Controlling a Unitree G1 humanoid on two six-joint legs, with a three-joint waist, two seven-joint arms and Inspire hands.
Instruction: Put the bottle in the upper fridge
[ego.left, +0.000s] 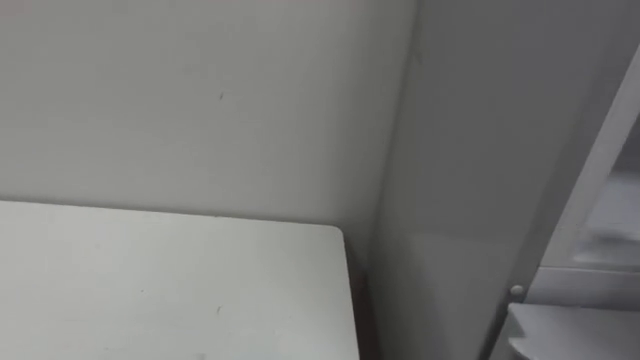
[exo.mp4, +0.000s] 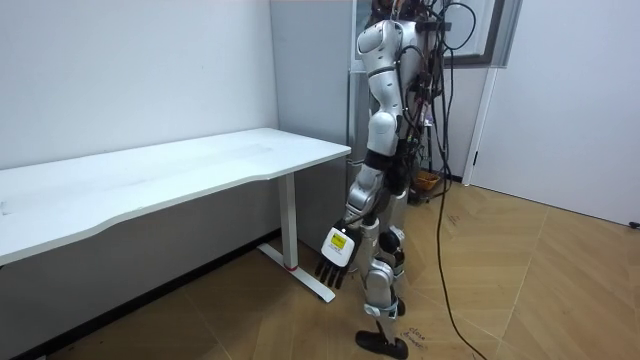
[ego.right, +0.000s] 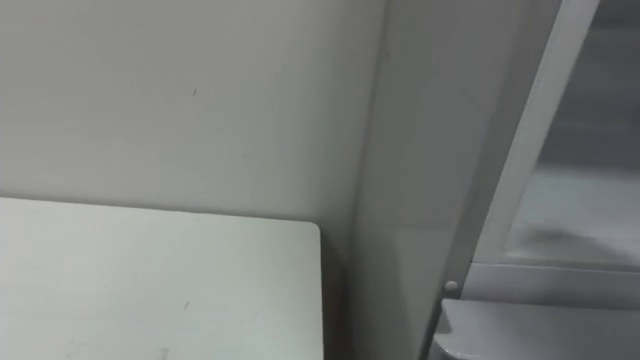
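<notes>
Glossy silver-white shell, black joints at waist and knees, black feet. Dark cable bundle at the upper back; left hand (exo.mp4: 334, 258) has dark fingers, white tag with yellow mark on its back.

- A white table (exo.mp4: 180, 170) runs from the left edge of the room view to its middle; its corner (ego.left: 150, 280) sits lower left in the eye views.
- A white table leg (exo.mp4: 292, 225) stands on the wooden floor (exo.mp4: 520, 290).
- A pale wall (exo.mp4: 120, 70) rises behind the table.
- A white door (exo.mp4: 580, 100) is at the right.
</notes>
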